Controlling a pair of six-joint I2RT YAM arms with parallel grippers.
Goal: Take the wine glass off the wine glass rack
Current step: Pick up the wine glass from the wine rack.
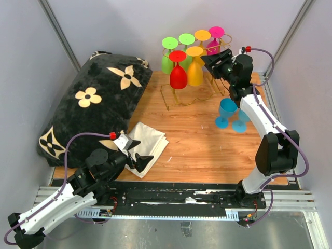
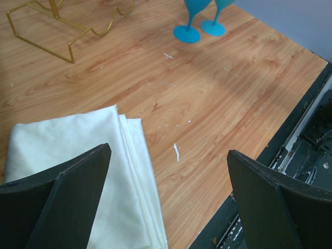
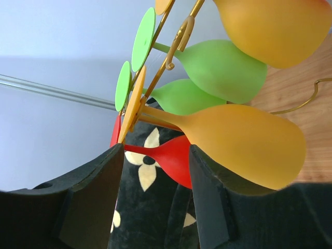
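The gold wire wine glass rack (image 1: 182, 98) stands at the back of the table with several wine glasses hanging bowl-down: two green (image 1: 168, 59), two orange (image 1: 195, 72), one red (image 1: 178, 75) and one magenta (image 1: 215, 44). My right gripper (image 1: 210, 61) is open beside the nearer orange glass. In the right wrist view the gripper (image 3: 155, 155) sits just under that orange glass (image 3: 244, 140), near its stem and foot. The red glass (image 3: 176, 158) shows behind the gap, and the rack's top rail (image 3: 179, 39) runs above. My left gripper (image 1: 136, 158) is open and empty over a folded white cloth (image 2: 78, 155).
Two blue wine glasses (image 1: 226, 111) stand upright on the wood table right of the rack, also in the left wrist view (image 2: 187, 33). A large black flower-patterned pillow (image 1: 98, 104) lies at the left. The rack's base (image 2: 67, 39) shows in the left wrist view.
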